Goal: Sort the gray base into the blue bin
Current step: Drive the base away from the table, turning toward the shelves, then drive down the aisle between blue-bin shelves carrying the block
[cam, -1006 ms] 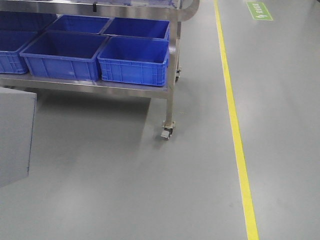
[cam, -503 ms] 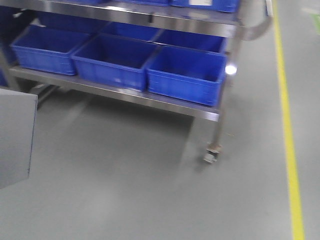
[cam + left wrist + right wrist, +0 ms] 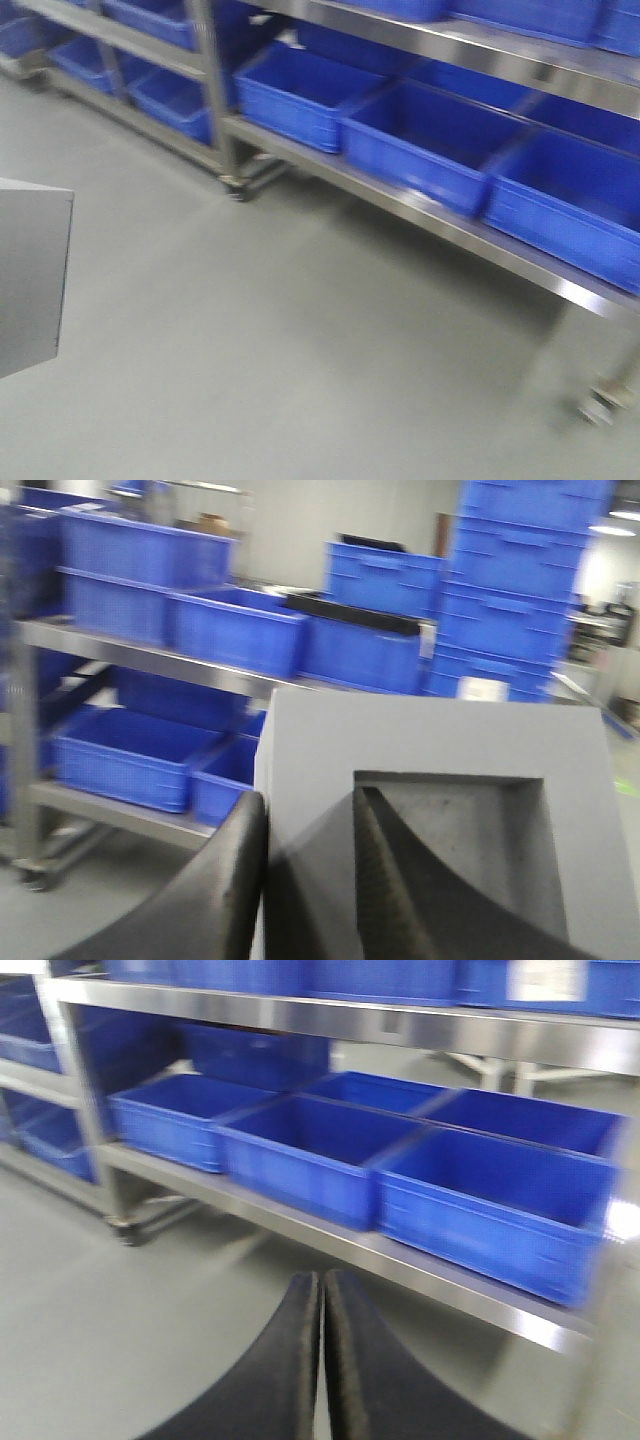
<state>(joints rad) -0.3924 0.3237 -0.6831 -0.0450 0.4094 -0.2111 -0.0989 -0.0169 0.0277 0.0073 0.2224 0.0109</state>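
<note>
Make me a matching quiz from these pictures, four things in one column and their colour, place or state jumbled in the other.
Things:
1. gray base
2. right gripper
3. blue crates
4. caster

States or places:
A. fingers pressed together, empty
B. open-topped, on the steel shelf
C. resting on the floor
D. pinched by the left gripper

Pairs: 1-D, 2-A, 3-B, 4-C

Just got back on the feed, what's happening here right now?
The left hand is holding the gray base, one finger outside its wall and one in the recessed panel. The right hand is shut and empty. The robot faces a steel rack of open blue crates; the base is not yet in any of them.
</note>
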